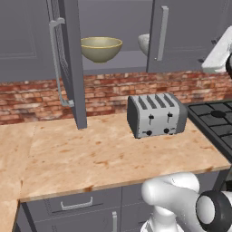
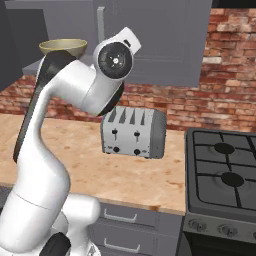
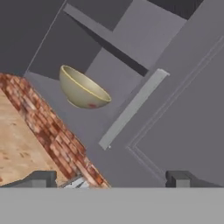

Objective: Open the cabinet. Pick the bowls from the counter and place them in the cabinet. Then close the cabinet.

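The cabinet (image 1: 190, 27) hangs above the counter (image 1: 90, 154). Its left door (image 1: 72, 63) is swung out edge-on. The olive-tan bowl (image 1: 101, 47) (image 2: 62, 47) (image 3: 83, 89) sits upright on the cabinet shelf. To its right, a sliver of the white bowl (image 1: 144, 43) shows on the same shelf, mostly hidden behind the right door. In the hand view my gripper (image 3: 109, 179) is open with nothing between its fingertips (image 3: 179, 177). It faces the right door's silver bar handle (image 3: 131, 109) from a short distance, and the olive bowl lies further in.
A silver four-slot toaster (image 1: 156, 115) (image 2: 132, 131) stands on the counter by the red brick wall (image 1: 108, 90). A black gas stove (image 1: 217, 118) (image 2: 225, 175) adjoins the counter on the right. Grey drawer fronts (image 1: 77, 204) run below the counter's edge.
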Motion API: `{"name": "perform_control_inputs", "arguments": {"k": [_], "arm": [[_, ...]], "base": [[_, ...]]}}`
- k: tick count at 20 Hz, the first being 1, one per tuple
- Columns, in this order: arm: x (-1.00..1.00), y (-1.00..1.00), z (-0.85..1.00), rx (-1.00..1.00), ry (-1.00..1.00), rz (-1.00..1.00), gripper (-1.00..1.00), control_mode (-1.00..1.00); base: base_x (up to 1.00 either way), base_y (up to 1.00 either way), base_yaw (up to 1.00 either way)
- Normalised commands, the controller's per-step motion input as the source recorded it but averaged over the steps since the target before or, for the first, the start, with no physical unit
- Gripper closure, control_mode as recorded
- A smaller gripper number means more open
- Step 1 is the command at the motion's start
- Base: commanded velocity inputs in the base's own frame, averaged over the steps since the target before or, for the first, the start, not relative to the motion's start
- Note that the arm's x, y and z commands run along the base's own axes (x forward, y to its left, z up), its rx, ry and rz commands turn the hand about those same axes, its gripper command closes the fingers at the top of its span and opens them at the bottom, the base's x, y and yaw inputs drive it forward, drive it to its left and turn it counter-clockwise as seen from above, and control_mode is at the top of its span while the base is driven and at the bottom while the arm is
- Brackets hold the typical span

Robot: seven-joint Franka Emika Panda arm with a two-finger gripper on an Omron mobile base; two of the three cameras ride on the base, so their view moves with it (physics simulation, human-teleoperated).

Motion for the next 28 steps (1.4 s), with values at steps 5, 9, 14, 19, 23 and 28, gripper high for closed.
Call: {"name": "perform_control_inputs", "arguments": {"k": [5, 9, 14, 19, 23, 28], "arm": [[-0.94, 0.67, 0.0, -0.03, -0.26, 0.0, -1.0, -1.0], [-0.8, 0.63, 0.0, -0.03, -0.2, 0.0, -1.0, -1.0], [-0.62, 0.59, 0.05, -0.03, -0.16, 0.0, -1.0, -1.0], [-0.45, 0.32, 0.36, -0.02, -0.1, 0.0, -1.0, -1.0], [-0.48, 0.26, 0.47, -0.04, -0.04, 0.0, -1.0, -1.0], [-0.62, 0.3, 0.3, -0.07, 0.0, 0.03, -1.0, -1.0]], "base": [[0.0, 0.0, 0.0], [0.0, 0.0, 0.0], [0.0, 0.0, 0.0], [0.0, 0.0, 0.0], [0.0, 0.0, 0.0], [0.0, 0.0, 0.0]]}}
